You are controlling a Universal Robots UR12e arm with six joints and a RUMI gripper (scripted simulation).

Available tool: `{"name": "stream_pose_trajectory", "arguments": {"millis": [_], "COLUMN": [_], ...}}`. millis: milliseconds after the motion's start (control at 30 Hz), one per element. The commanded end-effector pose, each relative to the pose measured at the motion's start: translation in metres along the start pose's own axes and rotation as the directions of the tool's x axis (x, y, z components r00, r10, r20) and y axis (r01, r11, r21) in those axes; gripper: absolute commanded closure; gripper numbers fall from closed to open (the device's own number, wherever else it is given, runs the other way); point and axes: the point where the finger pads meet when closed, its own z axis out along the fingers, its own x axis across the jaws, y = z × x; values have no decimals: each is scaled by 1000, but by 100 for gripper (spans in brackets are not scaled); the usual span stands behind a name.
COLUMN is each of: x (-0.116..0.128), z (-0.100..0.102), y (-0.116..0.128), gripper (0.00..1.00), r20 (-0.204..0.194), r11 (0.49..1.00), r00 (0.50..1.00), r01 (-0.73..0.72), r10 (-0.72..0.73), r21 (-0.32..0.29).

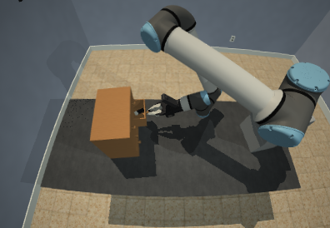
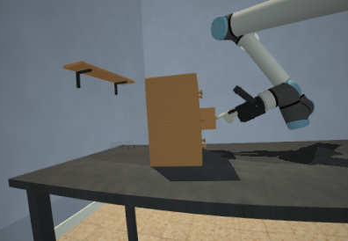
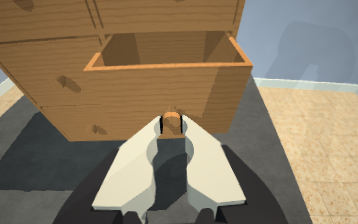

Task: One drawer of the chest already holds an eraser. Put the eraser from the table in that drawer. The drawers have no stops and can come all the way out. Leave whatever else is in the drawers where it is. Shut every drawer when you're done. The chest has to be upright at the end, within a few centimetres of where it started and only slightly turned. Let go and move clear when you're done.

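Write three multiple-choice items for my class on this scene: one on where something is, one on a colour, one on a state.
1. Where is the shelf?
A. On the wall, left of the chest
B. On the table
C. Under the table

2. What colour is the chest?
A. White
B. Orange-brown
C. Blue

3. What state is the gripper in?
A. Wide open, away from the chest
B. Shut on a drawer knob
C. Shut on nothing

Key:
1. A: the exterior view shows it bracketed to the wall.
2. B: every view shows orange-brown wood.
3. B: the wrist view shows the fingers pinching the knob of the pulled-out drawer.
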Motion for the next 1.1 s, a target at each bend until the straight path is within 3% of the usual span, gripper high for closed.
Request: {"name": "stream_pose_trajectory", "arguments": {"millis": [0, 1067], "x": [0, 0], "z": [1, 10], "y": [-1, -4], "gripper": [93, 93], "r20": [0, 0], "r11": [1000, 1000], "r00": [1000, 1000], "r01": [0, 0], "r10": [0, 0], "r21": [0, 0]}}
